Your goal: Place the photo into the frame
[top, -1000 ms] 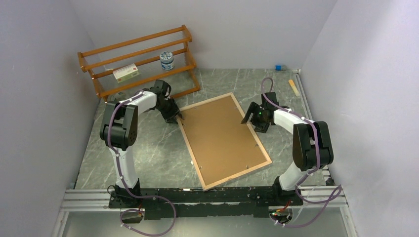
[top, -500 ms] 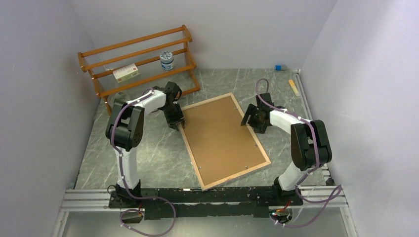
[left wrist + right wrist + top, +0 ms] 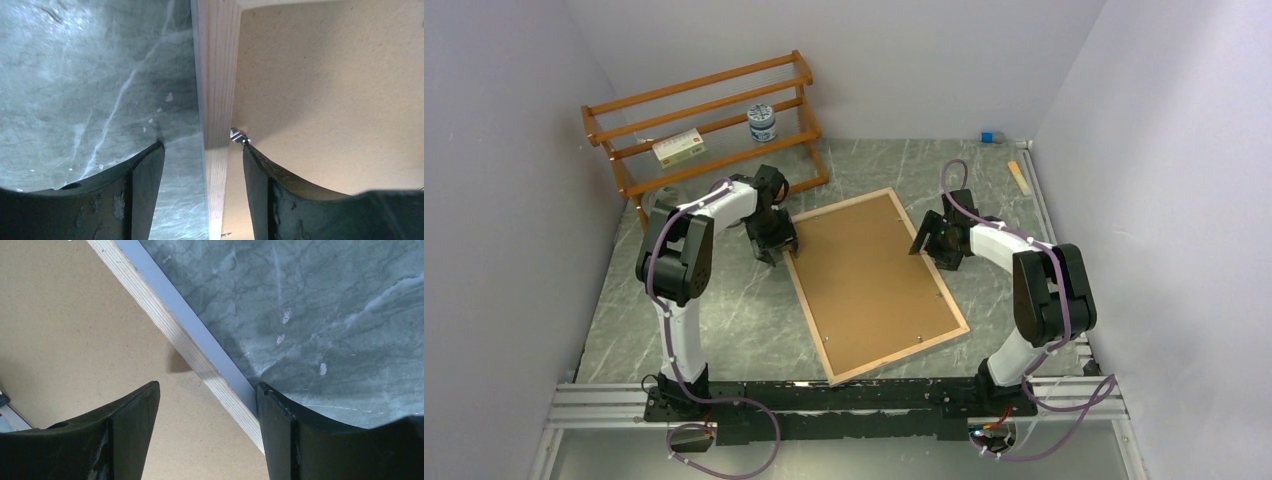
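Observation:
The frame (image 3: 899,352) lies face down on the grey table, its pale wood rim around a brown hardboard backing (image 3: 869,275). The photo is not in view. My left gripper (image 3: 776,248) is open and straddles the frame's left rim near the far corner. In the left wrist view the rim (image 3: 216,75) runs between the jaws of this gripper (image 3: 202,150), beside a small metal tab (image 3: 239,136). My right gripper (image 3: 927,243) is open at the right rim. In the right wrist view the rim (image 3: 165,325) crosses between the jaws of this gripper (image 3: 207,390), with the backing (image 3: 65,330) to its left.
An orange-brown slatted rack (image 3: 704,125) stands at the back left, holding a jar (image 3: 763,122) and a small box (image 3: 678,148). A blue object (image 3: 988,136) and a wooden stick (image 3: 1020,178) lie at the back right. Walls close in on both sides.
My left gripper has moved toward the near side along the frame's left rim. My right gripper has shifted slightly along the right rim. The frame has slid a little to the left.

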You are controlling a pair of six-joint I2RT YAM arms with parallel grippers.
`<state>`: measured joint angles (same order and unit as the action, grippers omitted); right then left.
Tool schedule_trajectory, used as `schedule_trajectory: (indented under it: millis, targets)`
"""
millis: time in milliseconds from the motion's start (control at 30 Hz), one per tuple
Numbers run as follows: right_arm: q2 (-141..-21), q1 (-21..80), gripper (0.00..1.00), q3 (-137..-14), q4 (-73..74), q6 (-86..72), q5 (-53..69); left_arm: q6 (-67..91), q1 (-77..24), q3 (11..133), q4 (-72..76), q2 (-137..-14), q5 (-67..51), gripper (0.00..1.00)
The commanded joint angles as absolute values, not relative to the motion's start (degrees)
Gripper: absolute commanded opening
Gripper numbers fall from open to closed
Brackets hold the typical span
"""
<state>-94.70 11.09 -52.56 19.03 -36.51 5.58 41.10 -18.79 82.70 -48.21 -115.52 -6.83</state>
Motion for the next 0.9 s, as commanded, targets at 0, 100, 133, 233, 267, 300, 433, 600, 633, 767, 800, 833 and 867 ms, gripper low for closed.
schedule_trajectory:
  millis: [0,100,133,233,267,300,433,600,633,767,800,833,867]
  targets:
    - [-94.5,12.2,0.73,-50.3,18.9,-38.5,8.6,43.3,-17.5,81.4,-43.2,-111.7,-5.2,0.64]
    - [-94.3,12.3,0.73,-49.9,18.8,-38.4,8.5,43.5,-16.6,81.3,-40.8,-112.4,-7.1,0.65]
    - [-94.2,12.2,0.73,-49.8,18.9,-38.4,8.3,43.6,-16.5,81.9,-40.6,-112.9,-7.2,0.65]
    - [-94.0,12.3,0.73,-49.5,18.7,-38.6,8.1,43.7,-16.5,83.6,-42.5,-114.3,-5.5,0.63]
    - [-94.0,12.2,0.73,-49.4,18.8,-38.6,8.1,44.0,-16.5,83.9,-43.4,-114.6,-4.1,0.6]
    - [-94.0,12.2,0.73,-49.4,18.7,-38.7,8.2,44.1,-16.5,84.1,-44.0,-114.8,-3.0,0.56]
    - [-94.2,12.2,0.73,-49.2,18.7,-38.7,8.5,42.5,-16.6,83.8,-45.0,-115.4,-3.6,0.41]
    - [-94.9,12.2,0.72,-49.2,18.5,-38.5,9.2,37.2,-17.3,82.3,-45.0,-115.7,-7.0,0.35]
    - [-95.1,12.2,0.72,-49.3,18.4,-38.4,9.4,35.8,-17.3,82.4,-45.6,-116.2,-7.9,0.35]
    - [-96.3,12.2,0.72,-49.7,18.3,-38.2,10.4,28.4,-17.3,82.8,-47.1,-117.6,-12.5,0.31]
    - [-96.7,12.3,0.72,-49.9,18.3,-38.1,10.7,26.2,-17.3,82.9,-47.4,-117.7,-13.6,0.31]
    - [-96.9,12.3,0.72,-50.1,18.3,-38.0,11.1,23.8,-17.3,83.3,-47.9,-117.8,-14.5,0.31]
    - [-97.2,12.3,0.72,-50.2,18.2,-37.9,11.7,22.0,-17.3,83.4,-48.6,-117.8,-15.2,0.3]
